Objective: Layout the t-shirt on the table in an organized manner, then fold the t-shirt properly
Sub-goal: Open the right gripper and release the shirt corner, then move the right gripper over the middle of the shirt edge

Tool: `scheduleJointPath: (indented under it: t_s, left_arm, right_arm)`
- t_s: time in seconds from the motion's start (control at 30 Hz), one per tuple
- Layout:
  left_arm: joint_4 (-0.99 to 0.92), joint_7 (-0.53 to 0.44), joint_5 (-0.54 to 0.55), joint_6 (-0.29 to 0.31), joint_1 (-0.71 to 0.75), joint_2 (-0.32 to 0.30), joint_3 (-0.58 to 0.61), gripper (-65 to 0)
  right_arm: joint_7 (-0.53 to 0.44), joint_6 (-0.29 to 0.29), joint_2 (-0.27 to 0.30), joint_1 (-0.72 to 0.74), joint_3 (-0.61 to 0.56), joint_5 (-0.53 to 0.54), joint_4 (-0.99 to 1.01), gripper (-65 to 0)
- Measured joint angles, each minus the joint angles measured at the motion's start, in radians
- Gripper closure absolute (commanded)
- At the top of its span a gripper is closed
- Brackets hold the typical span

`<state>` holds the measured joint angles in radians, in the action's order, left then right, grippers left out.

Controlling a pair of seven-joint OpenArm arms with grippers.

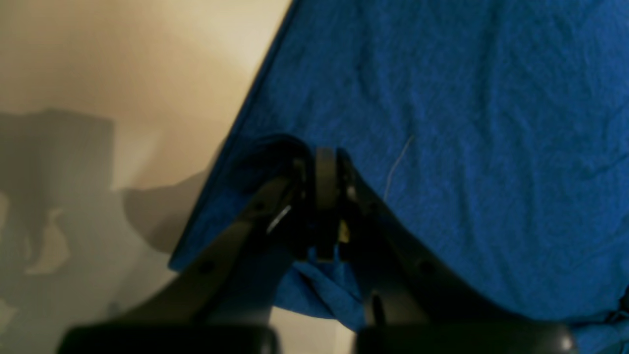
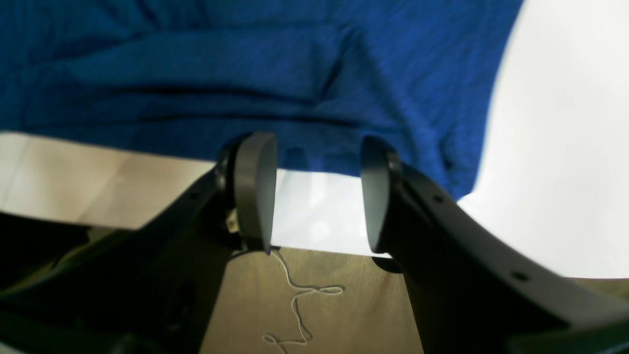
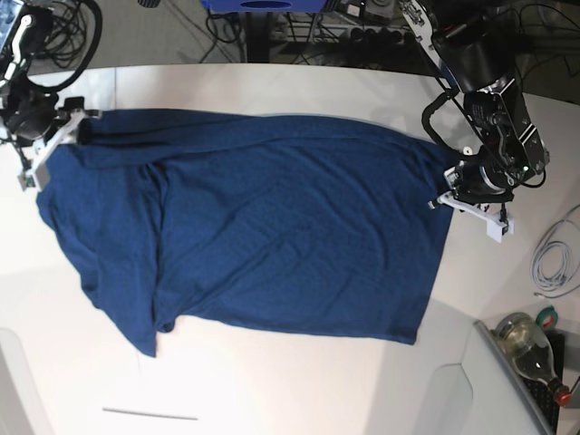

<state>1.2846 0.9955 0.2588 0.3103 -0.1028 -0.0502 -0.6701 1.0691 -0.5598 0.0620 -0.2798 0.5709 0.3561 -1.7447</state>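
The dark blue t-shirt (image 3: 272, 227) lies spread across the white table (image 3: 299, 390), wrinkled, with one side bunched toward the base view's left. My left gripper (image 3: 450, 186) is at the shirt's right edge. In the left wrist view that gripper (image 1: 324, 162) is shut, with a fold of the t-shirt (image 1: 467, 147) pinched between its fingers. My right gripper (image 3: 77, 127) is at the shirt's far-left corner. In the right wrist view it (image 2: 314, 162) stands open, the t-shirt (image 2: 245, 73) hem lying just beyond its fingertips over the table (image 2: 555, 147).
A glass bottle (image 3: 530, 349) lies off the table's right front corner, and a coiled white cable (image 3: 553, 263) is behind it. Black cables crowd the back edge. A thin seam line (image 3: 149, 414) marks the table front. A loose white thread (image 2: 300, 295) hangs below the right gripper.
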Motion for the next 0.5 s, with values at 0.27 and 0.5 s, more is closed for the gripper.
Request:
scheduleJointPath:
  t_s: [0.27, 0.5]
  left_arm:
    - [0.035, -0.055, 0.055, 0.003, 0.007, 0.008, -0.051, -38.7]
    - [0.109, -0.111, 0.223, 0.003, 0.156, -0.105, -0.090, -50.4]
  right_arm:
    - [-0.232, -0.002, 0.092, -0.098, -0.431, 0.002, -0.069, -25.7]
    - [-0.251, 0.002, 0.106, 0.018, -0.664, -0.098, -0.071, -25.7]
